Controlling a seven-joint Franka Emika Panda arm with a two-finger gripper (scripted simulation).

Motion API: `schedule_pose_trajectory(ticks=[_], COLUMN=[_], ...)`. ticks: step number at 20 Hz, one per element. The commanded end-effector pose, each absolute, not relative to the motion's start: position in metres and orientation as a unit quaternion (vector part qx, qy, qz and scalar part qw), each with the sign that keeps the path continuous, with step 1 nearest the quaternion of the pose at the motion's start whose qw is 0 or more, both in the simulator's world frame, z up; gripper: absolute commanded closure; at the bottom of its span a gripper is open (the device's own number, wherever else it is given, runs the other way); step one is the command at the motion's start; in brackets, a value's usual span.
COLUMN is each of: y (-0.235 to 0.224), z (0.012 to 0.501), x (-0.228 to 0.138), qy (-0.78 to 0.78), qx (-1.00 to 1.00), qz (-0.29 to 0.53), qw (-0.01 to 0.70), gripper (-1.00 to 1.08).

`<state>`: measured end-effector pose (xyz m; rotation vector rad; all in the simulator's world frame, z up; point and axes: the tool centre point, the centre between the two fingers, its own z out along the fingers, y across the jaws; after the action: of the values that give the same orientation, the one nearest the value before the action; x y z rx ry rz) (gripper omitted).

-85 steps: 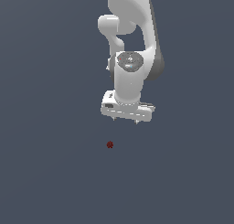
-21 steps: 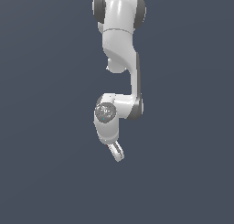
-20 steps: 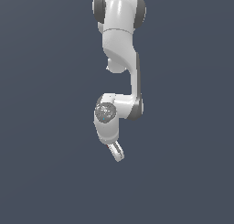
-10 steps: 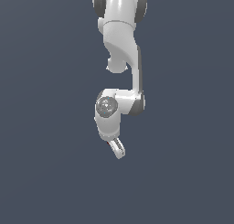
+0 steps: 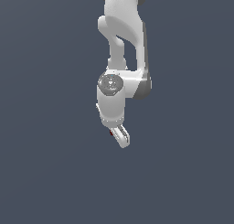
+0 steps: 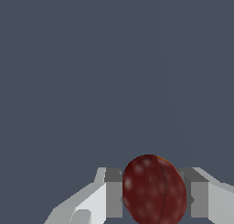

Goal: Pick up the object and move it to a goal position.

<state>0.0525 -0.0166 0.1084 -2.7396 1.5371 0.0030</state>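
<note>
Gripper [image 6: 153, 195] clamped on the dark red object [image 6: 154, 189], fingers [image 6: 114, 193] pressed against both its sides so it rides along toward the goal. Exterior view shows only a red sliver [image 5: 111, 133] beside the fingers, the white arm [image 5: 119, 49] hiding the rest.

Dark red rounded object [image 6: 154, 191], speckled, clamped between claw [image 6: 155, 198] fingers

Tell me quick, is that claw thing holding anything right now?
Gripper: closed on the dark red object, which sits between its two fingers.
</note>
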Motion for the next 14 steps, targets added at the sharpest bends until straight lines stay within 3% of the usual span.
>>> schedule_pose_trajectory(ticks=[1,14], y=[-0.011,0.018], z=[0.134,0.283], x=[0.045,0.006], qy=[0.489,0.49], qx=[-0.872,-0.872], qz=[0.001,0.0], qw=[0.001,0.0], gripper=[1.08,1.08])
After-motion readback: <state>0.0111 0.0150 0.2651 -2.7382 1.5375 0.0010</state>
